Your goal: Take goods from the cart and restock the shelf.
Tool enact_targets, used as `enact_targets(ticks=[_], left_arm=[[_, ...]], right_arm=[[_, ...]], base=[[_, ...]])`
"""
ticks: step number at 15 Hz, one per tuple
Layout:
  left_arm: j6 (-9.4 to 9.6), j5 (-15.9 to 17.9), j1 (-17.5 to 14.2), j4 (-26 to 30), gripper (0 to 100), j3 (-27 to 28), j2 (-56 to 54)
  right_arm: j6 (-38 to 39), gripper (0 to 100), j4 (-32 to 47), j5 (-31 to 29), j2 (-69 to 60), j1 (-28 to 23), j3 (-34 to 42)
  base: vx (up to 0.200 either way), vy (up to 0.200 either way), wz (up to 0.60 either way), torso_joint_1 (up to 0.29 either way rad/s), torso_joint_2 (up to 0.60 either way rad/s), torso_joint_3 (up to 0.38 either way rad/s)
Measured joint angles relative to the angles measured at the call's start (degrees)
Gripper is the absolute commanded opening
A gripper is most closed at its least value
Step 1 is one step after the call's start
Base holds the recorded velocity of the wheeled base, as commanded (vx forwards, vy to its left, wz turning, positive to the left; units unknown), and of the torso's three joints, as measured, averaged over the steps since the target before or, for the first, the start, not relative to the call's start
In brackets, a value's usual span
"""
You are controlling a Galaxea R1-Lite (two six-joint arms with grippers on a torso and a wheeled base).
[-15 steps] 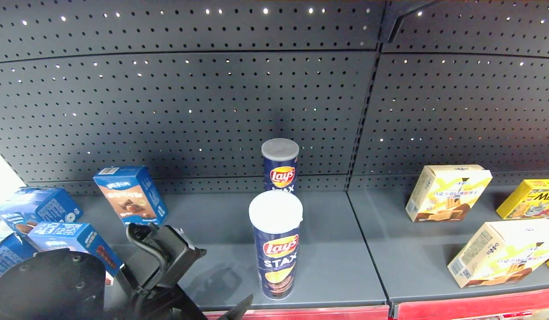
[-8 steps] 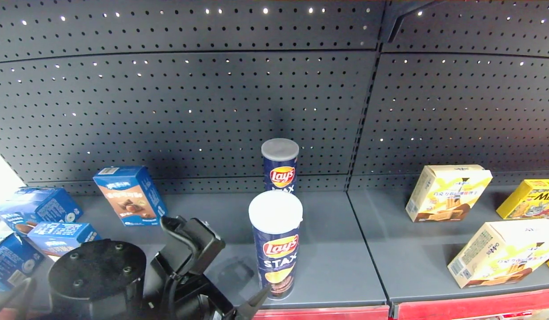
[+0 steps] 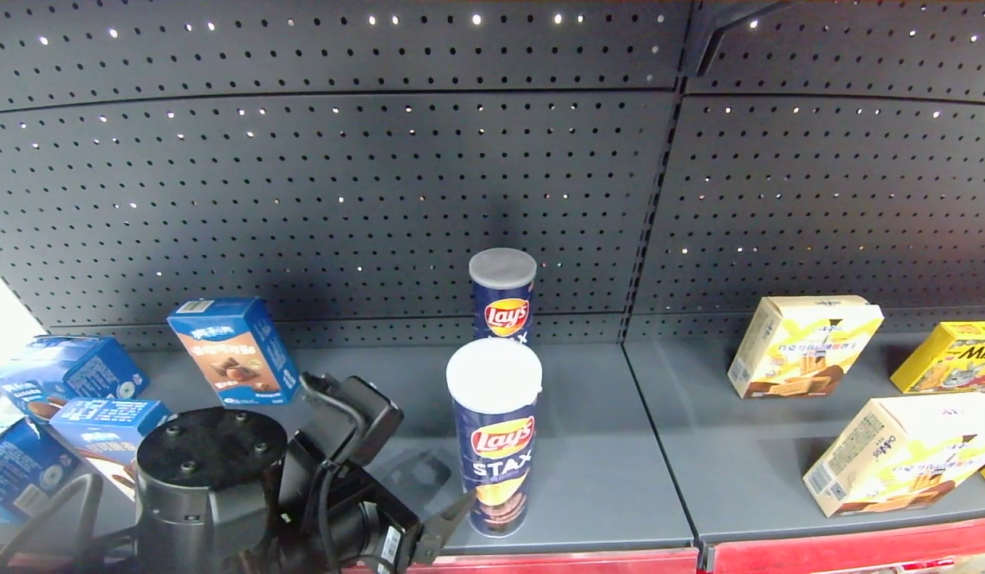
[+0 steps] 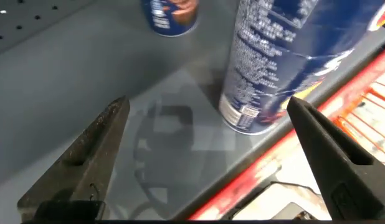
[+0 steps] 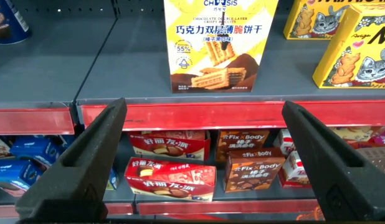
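The front can stands upright at the front edge of the shelf, with a second can behind it by the back wall. The left pincer hangs wide open and empty just beside the front can. The right pincer is spread wide and empty, facing a yellow box.

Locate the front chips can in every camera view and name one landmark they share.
Head view: front chips can stands upright mid-picture near the shelf's front edge, ahead of the second can.
Left wrist view: its lower body and base, just beyond the open left gripper.
Right wrist view: a dark blue rounded base one shelf section over from the biscuit box, likely a chips can; which one, I cannot tell.
Shared landmark: the red shelf-edge strip.
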State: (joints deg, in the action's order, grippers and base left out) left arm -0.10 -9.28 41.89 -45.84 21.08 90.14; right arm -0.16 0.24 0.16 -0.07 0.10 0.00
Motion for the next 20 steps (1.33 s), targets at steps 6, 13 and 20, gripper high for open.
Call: enact_targets(ticks=[6,13,20], left_arm=[[0.17,0.0,-1.5,-0.1,100,0.2,0.1],[3.32,-0.1,-4.5,0.0,100,-3.0,-4.2],[3.05,-0.2,-6.3,-5.1,100,-0.5,3.6]], right_arm=[[0.0,100,0.0,0.0,0.0,0.0,0.0],[0.0,100,0.0,0.0,0.0,0.0,0.0],[0.0,100,0.0,0.0,0.0,0.0,0.0]], base=[[0.0,0.0,0.0,0.0,0.0,0.0],[0.0,0.0,0.0,0.0,0.0,0.0],[0.0,0.0,0.0,0.0,0.0,0.0]])
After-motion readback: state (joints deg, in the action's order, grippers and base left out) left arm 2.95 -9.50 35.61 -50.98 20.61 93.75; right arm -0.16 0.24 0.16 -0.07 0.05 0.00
